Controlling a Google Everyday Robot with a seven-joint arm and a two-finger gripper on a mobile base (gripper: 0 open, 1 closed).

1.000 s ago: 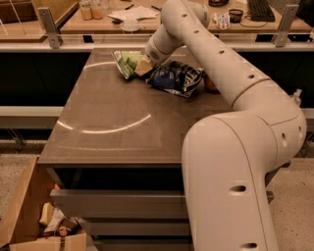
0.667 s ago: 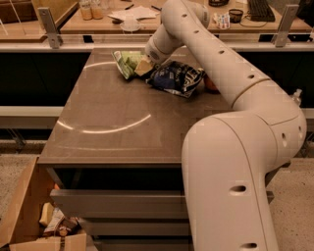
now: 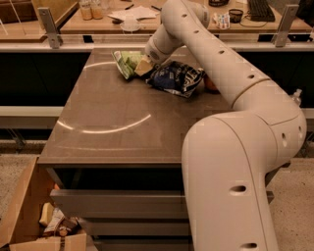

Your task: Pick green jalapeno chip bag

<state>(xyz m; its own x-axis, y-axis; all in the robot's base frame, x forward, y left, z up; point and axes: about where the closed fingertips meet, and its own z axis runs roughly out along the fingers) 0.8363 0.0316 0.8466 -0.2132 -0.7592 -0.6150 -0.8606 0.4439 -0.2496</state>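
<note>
The green jalapeno chip bag is a light-green foil bag with white print, lying at the far side of the brown table, left of centre. My gripper reaches down from the right and its tip is at the bag's right edge, touching it. The bag's right end is hidden behind the gripper. My pale arm arcs over the table's right side.
A dark blue and white snack bag lies just right of the gripper. A small orange-red object sits partly behind my arm. A counter with jars and a rail runs behind the table. An open cardboard box stands on the floor at lower left.
</note>
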